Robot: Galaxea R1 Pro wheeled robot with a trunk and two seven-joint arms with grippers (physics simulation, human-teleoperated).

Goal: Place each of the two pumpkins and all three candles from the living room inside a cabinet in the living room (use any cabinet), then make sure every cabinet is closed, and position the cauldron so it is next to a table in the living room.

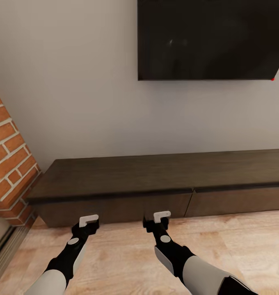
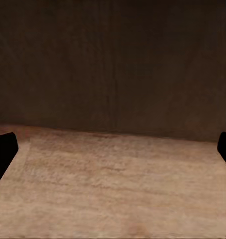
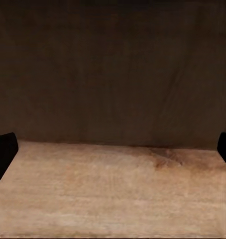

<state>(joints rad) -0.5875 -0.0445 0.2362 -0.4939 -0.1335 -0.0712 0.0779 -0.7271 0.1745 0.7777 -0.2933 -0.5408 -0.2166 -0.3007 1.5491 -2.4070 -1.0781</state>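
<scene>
The robot faces the cabinet (image 1: pixel 156 180), a long low dark wood unit that runs left to right along the wall under a black TV (image 1: pixel 209 39), with a brick column (image 1: pixel 10 155) at its left end. Its drawer fronts look flush and shut, split by a seam right of centre. Both arms reach forward and low over the wood floor (image 1: pixel 127 254). The left gripper (image 1: pixel 88 221) and the right gripper (image 1: pixel 161 216) hang just short of the left drawer front, neither touching it as far as can be judged. Each wrist view looks straight at that dark panel above a strip of floor, and the black fingertips sit at the far edges of the picture: both sets of jaws are spread wide and hold nothing. The cabinet's long axis lies square across the line of reach, so the drawer would have to come straight back toward the robot. The two grippers seem about equally near the left drawer; the left one is closer to its middle.
</scene>
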